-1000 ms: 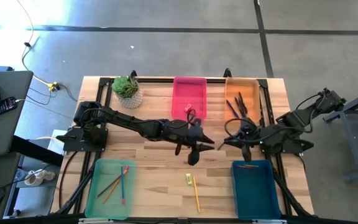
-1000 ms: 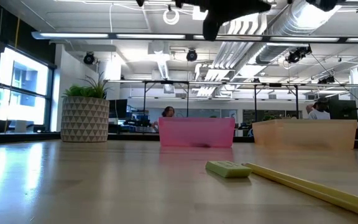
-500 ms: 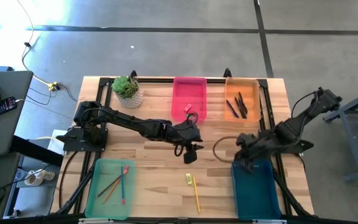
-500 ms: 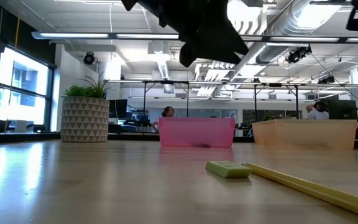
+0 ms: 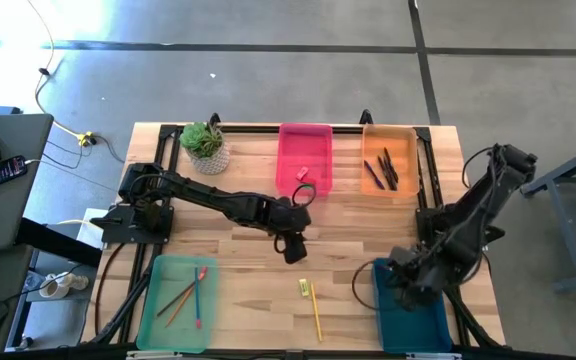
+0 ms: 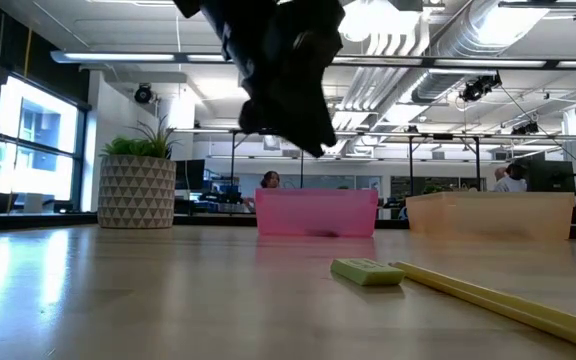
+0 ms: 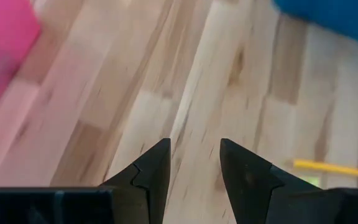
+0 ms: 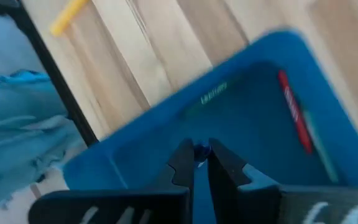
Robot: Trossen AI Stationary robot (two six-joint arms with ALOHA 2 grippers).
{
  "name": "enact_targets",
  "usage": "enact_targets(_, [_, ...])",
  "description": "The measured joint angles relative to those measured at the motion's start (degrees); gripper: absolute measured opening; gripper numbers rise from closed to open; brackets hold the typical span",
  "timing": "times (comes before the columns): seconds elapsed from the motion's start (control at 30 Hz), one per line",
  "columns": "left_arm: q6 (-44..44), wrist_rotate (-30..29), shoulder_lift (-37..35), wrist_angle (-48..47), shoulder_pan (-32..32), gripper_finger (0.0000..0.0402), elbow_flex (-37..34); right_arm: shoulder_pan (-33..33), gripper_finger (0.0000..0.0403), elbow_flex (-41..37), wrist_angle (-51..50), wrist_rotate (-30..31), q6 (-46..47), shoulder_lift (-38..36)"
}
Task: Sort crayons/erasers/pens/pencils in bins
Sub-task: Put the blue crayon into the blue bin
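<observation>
From above, the left gripper (image 5: 293,248) hangs over bare table short of the yellow pencil (image 5: 315,313) and green eraser (image 5: 304,288). Its wrist view shows fingers spread, empty. The right gripper (image 8: 197,163), over the blue bin (image 8: 253,106), pinches something small and blue; released askew, it could miss the bin.

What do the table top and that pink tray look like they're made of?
Table top: probably wood, pale jointed strips with visible grain and a light sheen. Pink tray: likely plastic, since its wall looks smooth, evenly coloured and slightly translucent.
</observation>
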Motion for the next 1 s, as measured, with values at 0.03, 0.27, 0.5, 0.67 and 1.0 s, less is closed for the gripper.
enact_targets(0.03, [-0.63,-0.19,0.00,-1.26,-0.11,0.0129,0.00,0.74,0.0009,0.00,0.01,-0.55,0.90,1.09])
enact_targets(0.27, [-4.38,-2.07,0.00,-7.72,-2.43,0.0129,0.00,3.95,0.0009,-0.02,1.01,-6.75,5.39,8.34])
enact_targets(0.5, [-9.58,-3.47,0.00,-12.87,-5.64,0.0129,0.00,4.68,0.0009,-0.02,4.25,-12.44,7.82,13.61])
enact_targets(0.67, [-13.28,-4.46,-0.02,-17.45,-8.22,0.0129,0.00,4.68,0.0010,-0.04,6.60,-14.84,9.11,16.15])
enact_targets(1.0, [-20.41,-7.46,-0.92,-28.06,-14.49,0.0129,-0.02,4.68,0.0069,-0.04,7.90,-14.37,11.19,16.64])
